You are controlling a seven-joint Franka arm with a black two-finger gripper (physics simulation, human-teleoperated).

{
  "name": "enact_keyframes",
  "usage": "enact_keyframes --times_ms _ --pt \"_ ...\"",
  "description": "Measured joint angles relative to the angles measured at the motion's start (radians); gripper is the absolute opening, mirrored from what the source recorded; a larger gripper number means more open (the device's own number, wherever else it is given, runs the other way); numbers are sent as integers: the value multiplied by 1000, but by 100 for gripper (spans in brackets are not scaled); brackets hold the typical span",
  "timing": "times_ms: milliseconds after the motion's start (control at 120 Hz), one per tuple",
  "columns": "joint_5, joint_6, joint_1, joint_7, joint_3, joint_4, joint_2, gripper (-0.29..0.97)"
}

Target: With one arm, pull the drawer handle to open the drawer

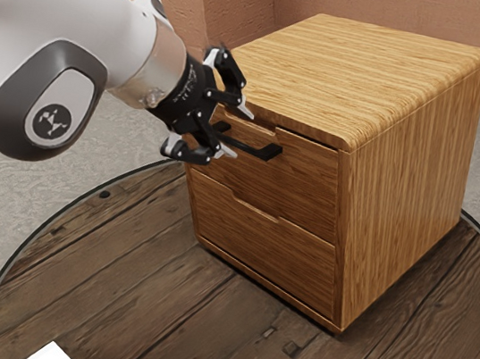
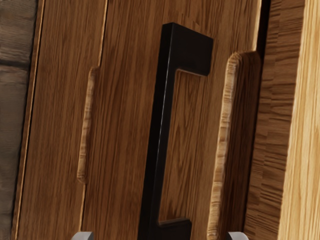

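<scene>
The wooden cabinet (image 1: 372, 82) is standing on the round table (image 1: 157, 312) of dark planks, in the right half of the exterior view. Its front is facing toward the lower left of the frame. It is carrying two drawers, the upper drawer (image 1: 307, 185) and the lower drawer (image 1: 275, 248) under it.

The drawer handle (image 1: 254, 148) is sitting on the upper drawer, near the middle of the exterior view. It is a black bar. Its long axis is lying level along the drawer front, running from the exterior view's left to its right and dropping a little toward the right. It is standing off from the wood on two short legs, so it is pointing out toward the lower left, away from the cabinet.

The white arm (image 1: 51, 52) is coming in from the upper left. The gripper (image 1: 231, 133) is standing spread at the left end of the handle, one finger above the bar and one below it. The bar is passing between them, and I am not seeing them pressing on it.

In the wrist view the drawer handle (image 2: 162, 125) is lying against the upper drawer (image 2: 125, 100). Two grey fingertips (image 2: 83, 235) are standing wide apart with the bar between them, its long axis crossing the line from one tip to the other.

A white object (image 1: 55, 358) is lying at the bottom left edge.
</scene>
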Motion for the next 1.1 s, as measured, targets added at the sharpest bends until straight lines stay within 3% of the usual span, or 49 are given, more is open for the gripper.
enact_keyframes --times_ms 450,667,1100 --pt "-39 23 0 -19 4 -6 41 25" --pt "-43 25 0 -20 66 -5 45 23" --pt "-47 25 -11 -18 77 -22 65 16"
